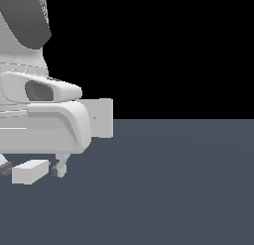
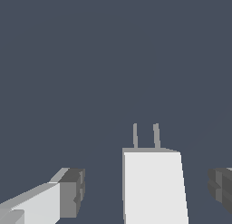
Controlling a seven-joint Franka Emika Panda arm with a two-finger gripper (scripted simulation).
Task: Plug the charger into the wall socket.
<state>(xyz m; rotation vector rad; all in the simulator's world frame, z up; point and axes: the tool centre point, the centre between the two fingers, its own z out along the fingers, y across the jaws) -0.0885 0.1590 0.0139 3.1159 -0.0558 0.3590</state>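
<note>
The charger [image 1: 30, 172] is a small off-white block lying on the dark grey floor at the exterior view's lower left. In the wrist view the charger [image 2: 154, 187] shows two thin prongs [image 2: 156, 136] at its far end. My gripper [image 1: 32, 167] is open and straddles the block, one dark-tipped finger [image 2: 69, 193] on each side, with a clear gap on both sides in the wrist view. The wall socket [image 1: 100, 118] is an upright off-white square plate with a tiny dot, standing behind the hand and partly hidden by it.
The arm's white body [image 1: 44, 125] fills the exterior view's left and covers the socket's left edge. The dark grey floor [image 1: 178, 189] stretches to the exterior view's right.
</note>
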